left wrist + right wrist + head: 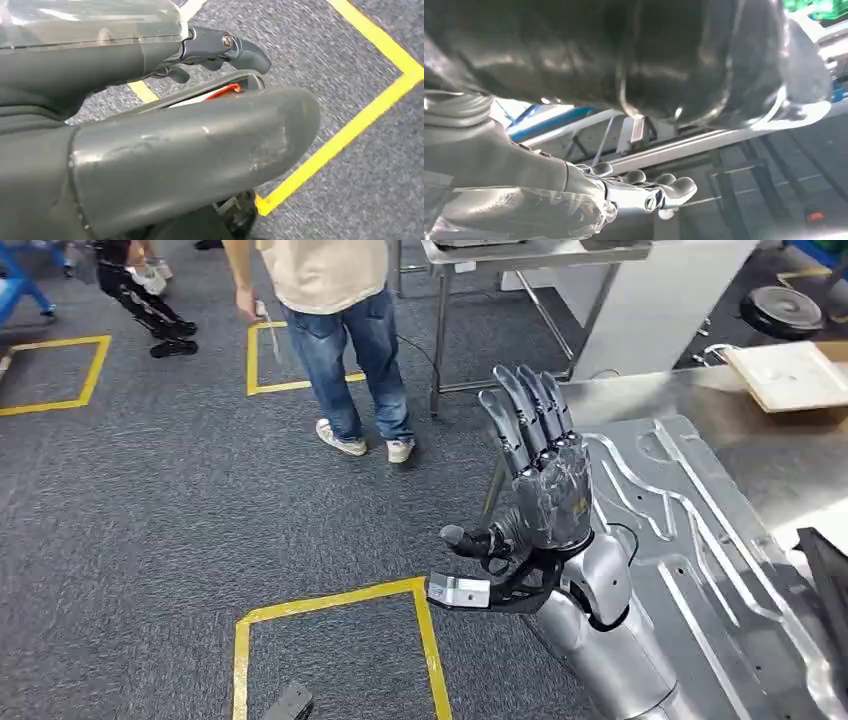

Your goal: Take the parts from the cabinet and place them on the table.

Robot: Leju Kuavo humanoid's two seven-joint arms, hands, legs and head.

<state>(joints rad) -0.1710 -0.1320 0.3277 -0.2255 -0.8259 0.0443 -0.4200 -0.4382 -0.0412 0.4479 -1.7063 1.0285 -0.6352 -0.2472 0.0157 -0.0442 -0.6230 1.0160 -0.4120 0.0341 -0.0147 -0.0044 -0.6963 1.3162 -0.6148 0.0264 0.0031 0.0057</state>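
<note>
Grey carpet (150, 540) with yellow taped squares (340, 640) surrounds a steel table (740, 430); the large pressed sheet-metal part (700, 570) lies flat on that table. Right hand (535, 475) is raised at the table's near edge beside the part, fingers straight and apart, holding nothing. Left hand: low over the carpet, grip cannot be told; a person (345, 330) stands on the carpet beyond the table's corner.

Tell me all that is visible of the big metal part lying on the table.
The metal part is a large pressed sheet of bare silver steel with raised ribs, curved grooves and small holes. It lies flat on the steel table, running from near the robot toward the far edge. The robot's arm passes in front of its near end; contact cannot be told.
</note>
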